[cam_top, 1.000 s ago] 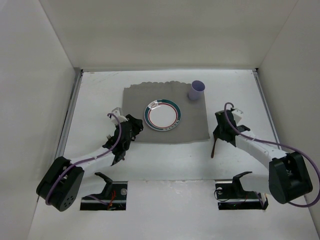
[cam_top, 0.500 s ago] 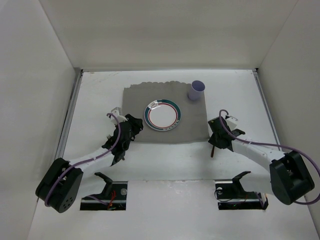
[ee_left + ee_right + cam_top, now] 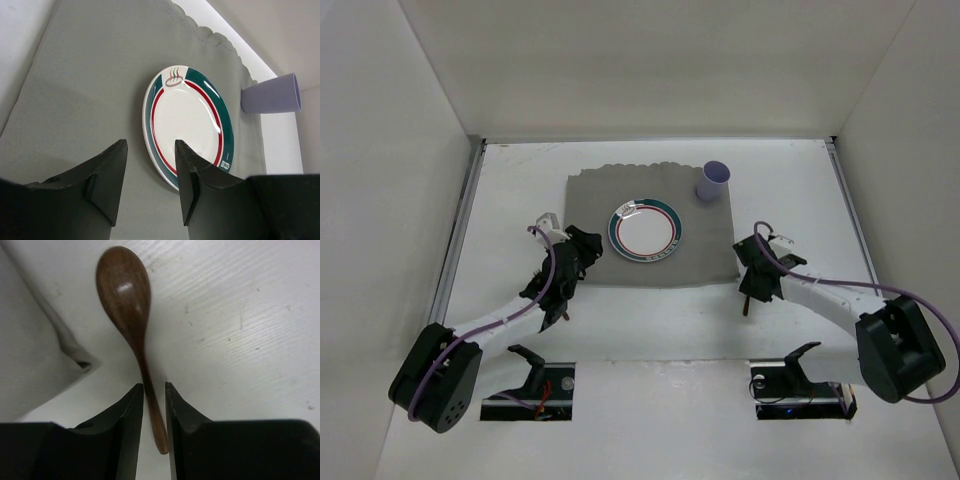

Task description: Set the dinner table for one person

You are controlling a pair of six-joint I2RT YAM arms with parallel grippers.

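The dinner table (image 3: 650,320) is a matte white top. A grey placemat (image 3: 705,250) lies on it with a green-and-red-rimmed plate (image 3: 645,232) and a lilac cup (image 3: 713,181). A dark wooden spoon (image 3: 747,303) lies just off the placemat's near right corner. Its bowl (image 3: 123,287) points away in the right wrist view. My right gripper (image 3: 754,280) is slightly open at its handle (image 3: 150,395), not yet gripping it. My left gripper (image 3: 582,250) is open and empty at the placemat's near left corner. The plate (image 3: 187,125) and cup (image 3: 272,94) lie ahead of it.
Thin metal rails run along the left (image 3: 460,230) and right (image 3: 855,220) table edges. White walls close in the back and sides. The placemat corner (image 3: 75,357) curls up just left of the spoon. Two black arm mounts (image 3: 535,375) sit at the near edge.
My right gripper has moved left and nearer, down over the spoon's handle; the spoon stays at about the same spot. My left gripper has shifted slightly.
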